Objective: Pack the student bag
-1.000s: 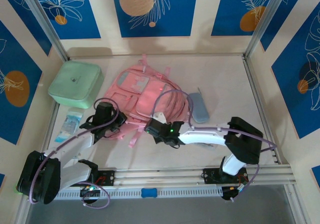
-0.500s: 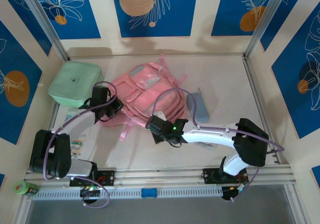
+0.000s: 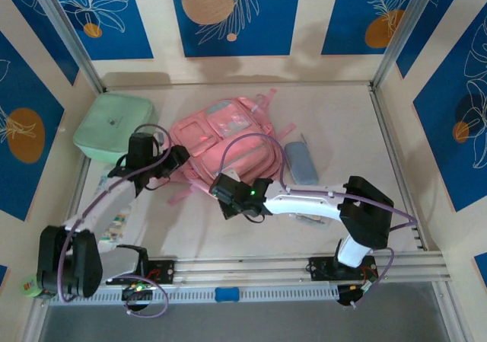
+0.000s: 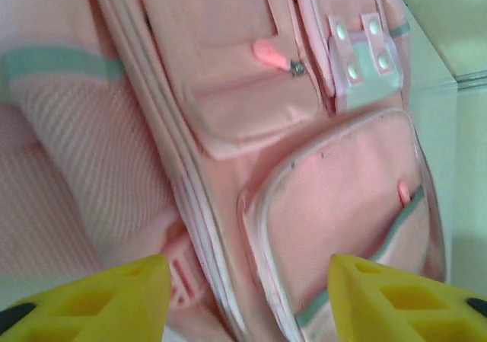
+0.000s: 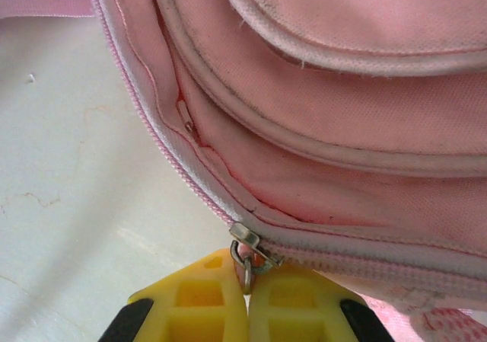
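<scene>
Right hand (image 5: pixel 247 302) clenched on zip pull (image 5: pixel 245 263) of student bag (image 5: pixel 342 91), left hand (image 4: pixel 247 285) released over it

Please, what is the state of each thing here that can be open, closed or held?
student bag: lying flat, front pockets up
zipper pull: pinched by the right hand
right hand: shut on zipper pull
left hand: open, holding nothing
mint-green box: lid on
pencil case: lying flat, zip unclear
</scene>
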